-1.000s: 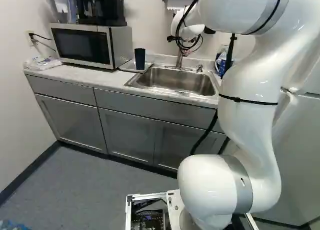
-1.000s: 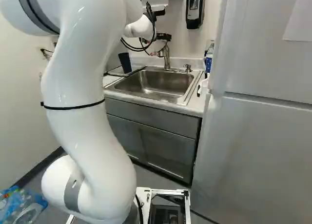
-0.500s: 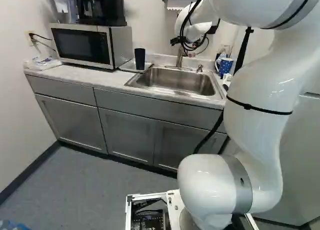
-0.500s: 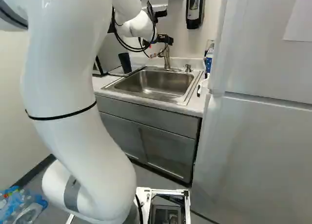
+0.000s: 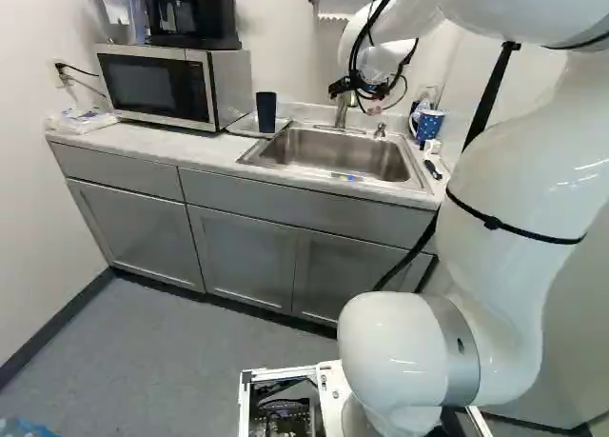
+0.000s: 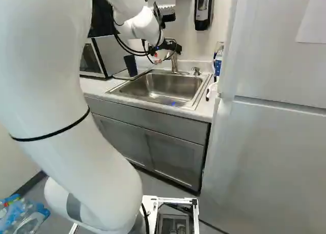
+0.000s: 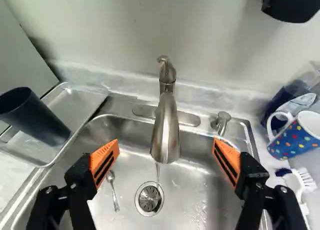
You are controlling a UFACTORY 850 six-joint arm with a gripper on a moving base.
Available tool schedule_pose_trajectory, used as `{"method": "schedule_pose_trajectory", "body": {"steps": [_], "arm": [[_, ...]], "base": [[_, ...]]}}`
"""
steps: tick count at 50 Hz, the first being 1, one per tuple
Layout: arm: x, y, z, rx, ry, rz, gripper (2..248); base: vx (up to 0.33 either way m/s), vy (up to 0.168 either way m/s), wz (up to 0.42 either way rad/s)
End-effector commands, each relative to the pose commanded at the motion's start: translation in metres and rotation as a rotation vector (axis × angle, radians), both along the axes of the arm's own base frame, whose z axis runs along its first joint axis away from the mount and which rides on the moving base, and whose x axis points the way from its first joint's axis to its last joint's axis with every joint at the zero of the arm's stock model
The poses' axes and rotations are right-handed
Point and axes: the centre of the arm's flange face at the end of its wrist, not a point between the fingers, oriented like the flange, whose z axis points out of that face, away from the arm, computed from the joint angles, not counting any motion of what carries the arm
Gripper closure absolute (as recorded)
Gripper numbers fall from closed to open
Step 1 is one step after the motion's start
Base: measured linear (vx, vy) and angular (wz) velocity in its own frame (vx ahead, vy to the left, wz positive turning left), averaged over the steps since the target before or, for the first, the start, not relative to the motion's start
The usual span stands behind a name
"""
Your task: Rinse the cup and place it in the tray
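While the gripper [image 7: 166,145] hangs open and empty over the sink [image 7: 185,202], at the upper middle of the left base view, thin water [image 7: 158,172] trickles from the faucet [image 7: 166,130]. Left of them in that view, the cup [image 5: 266,111] stands in the tray [image 7: 75,107]: placing looks done, rinsing can't be confirmed, shutting the water off probably remains.

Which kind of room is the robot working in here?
It looks like a small kitchen, perhaps a break room at a workplace. There is a metal sink with a faucet, a microwave on the counter, and a spotted mug near the sink.
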Motion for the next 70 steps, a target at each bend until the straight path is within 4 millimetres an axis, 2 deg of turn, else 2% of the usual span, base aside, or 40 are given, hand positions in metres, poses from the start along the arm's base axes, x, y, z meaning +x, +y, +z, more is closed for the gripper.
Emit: {"method": "schedule_pose_trajectory", "body": {"steps": [25,70], "arm": [[-0.052,0.003,-0.011,0.022,0.146,-0.011,3],[-0.053,0.003,-0.011,0.023,0.154,-0.011,3]], "base": [[0.0,0.0,0.0],[0.0,0.0,0.0]]}}
